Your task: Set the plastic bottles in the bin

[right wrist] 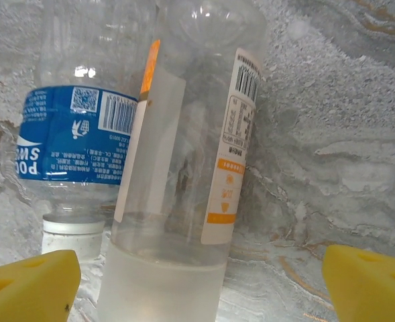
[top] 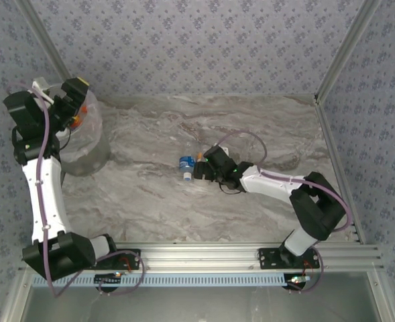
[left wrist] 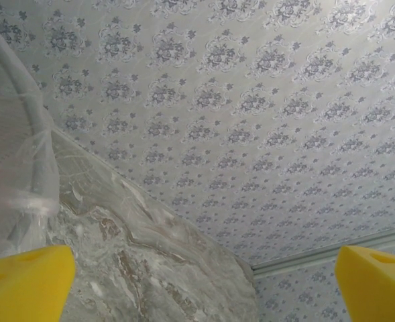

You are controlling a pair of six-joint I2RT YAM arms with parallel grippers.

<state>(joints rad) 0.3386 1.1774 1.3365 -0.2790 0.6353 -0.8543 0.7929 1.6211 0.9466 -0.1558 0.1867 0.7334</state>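
— 2 bottles on the table (top: 271,127), is that what is shown?

— 2 can be counted. A blue bottle (right wrist: 76,134) and an orange bottle (right wrist: 184,201) are laid side by side near the middle of the marble top, touching or nearly so.

— How much of the job is judged done?

— Most of it, probably. Orange and red shapes are glimpsed through the cloudy wall of the bin (top: 96,146) at the far left, but they cannot be counted. The 2 bottles on the table are what is left.

— How are the grippers placed?

— The left gripper (left wrist: 204,288) is held high over the bin, its jaws spread wide with nothing between them. The right gripper (right wrist: 200,288) is lowered at the 2 bottles. Its jaws are spread too, and the orange bottle is framed between them but not pinched.

— What is around, and what could get in the way?

— The table is enclosed by patterned walls (top: 197,47), and a metal rail (top: 204,253) is fixed along the near edge. The blue bottle is set so close to the orange one that it may be nudged or rolled when the jaws are brought together.
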